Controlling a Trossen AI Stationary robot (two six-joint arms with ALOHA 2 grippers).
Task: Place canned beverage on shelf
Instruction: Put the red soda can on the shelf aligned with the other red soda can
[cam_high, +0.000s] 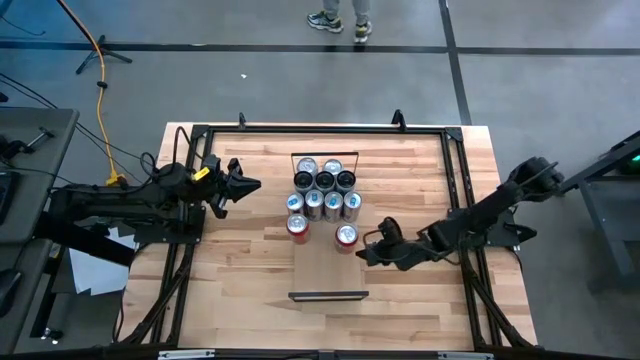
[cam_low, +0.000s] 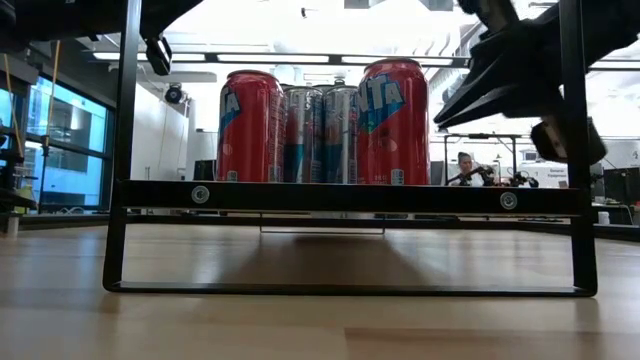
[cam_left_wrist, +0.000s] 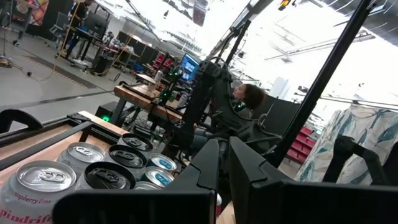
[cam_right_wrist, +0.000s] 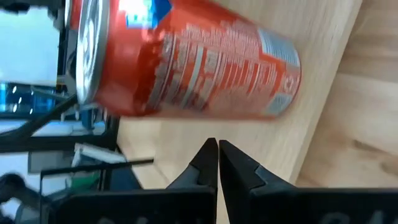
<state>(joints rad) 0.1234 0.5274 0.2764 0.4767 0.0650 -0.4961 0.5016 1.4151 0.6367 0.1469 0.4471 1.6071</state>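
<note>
Right end effector (cam_high: 362, 252) pressed together, empty, just off the red can (cam_high: 346, 235) at its 4 o'clock; can stands free on shelf (cam_high: 327, 270).

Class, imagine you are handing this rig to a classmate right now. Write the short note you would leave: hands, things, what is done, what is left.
Left hand: shut, empty, waiting left of the cans.
Right hand: shut, empty, just right of the shelf, close to the nearest red can.
Things: two red cans, the other too, stand upright on the shelf in front of a cluster of silver cans.
Done: that can is standing free on the shelf.
Left: pull the right arm away, probably.
</note>
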